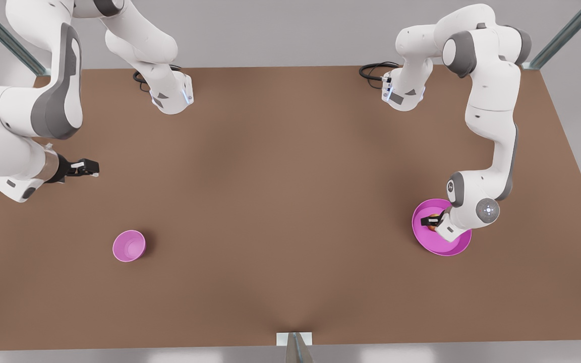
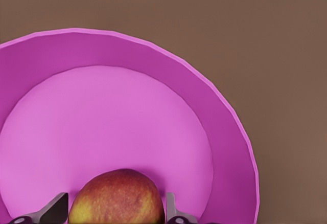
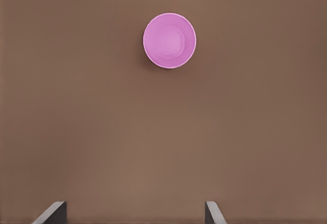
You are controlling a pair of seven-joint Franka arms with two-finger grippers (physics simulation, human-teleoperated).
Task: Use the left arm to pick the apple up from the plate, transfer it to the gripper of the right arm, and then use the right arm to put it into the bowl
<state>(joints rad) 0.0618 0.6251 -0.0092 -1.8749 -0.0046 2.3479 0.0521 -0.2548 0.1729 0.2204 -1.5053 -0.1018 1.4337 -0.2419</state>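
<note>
A simulated robot test cell, not a home or kitchen: a bare brown table (image 1: 290,201) with two white arms bolted at its far edge, black cables coiled by their bases, metal frame struts (image 1: 563,35) in the corners, and plain grey surroundings

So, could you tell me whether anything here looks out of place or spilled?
Nothing stands out. The apple sits in the plate between the left gripper's fingers, the bowl stands upright, and the right gripper waits open.
</note>
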